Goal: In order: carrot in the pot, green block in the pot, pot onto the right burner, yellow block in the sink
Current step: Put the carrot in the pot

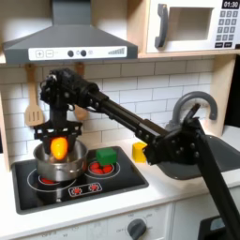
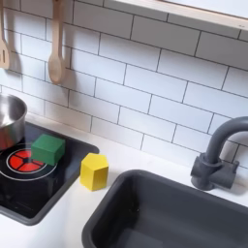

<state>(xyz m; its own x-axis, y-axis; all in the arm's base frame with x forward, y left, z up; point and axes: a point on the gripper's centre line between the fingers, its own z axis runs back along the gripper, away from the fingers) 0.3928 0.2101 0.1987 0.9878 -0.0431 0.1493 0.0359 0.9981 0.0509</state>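
While the gripper [image 1: 58,141] hangs directly above the pot [image 1: 58,161] in the first exterior view, its two fingers are clamped on the carrot [image 1: 59,147], which is held upright between them. The orange body of the carrot sits at about the level of the pot's rim, partly within the opening; whether it touches the pot floor cannot be told. The pot stands on the burner at the first exterior view's left end of the black cooktop [image 1: 112,186], and only a slice of its shiny wall [image 2: 10,121] appears at the second exterior view's left edge.

The green block [image 1: 107,156] rests on the right burner [image 1: 101,170], well apart from the gripper toward the first exterior view's right. In the second exterior view the green block [image 2: 46,148] lies on the far side of the red rings [image 2: 23,162], covering part of them.

The yellow block [image 1: 140,151] sits on the white counter just beside the cooktop's edge, between the cooktop and the sink [image 1: 214,152]. In the second exterior view the yellow block [image 2: 94,170] stands just off the cooktop corner, near the sink [image 2: 155,218] rim but not touching it. The faucet [image 2: 217,155] rises at the basin's back edge.

Two wooden utensils [image 2: 55,44] hang on the tiled wall behind the cooktop.
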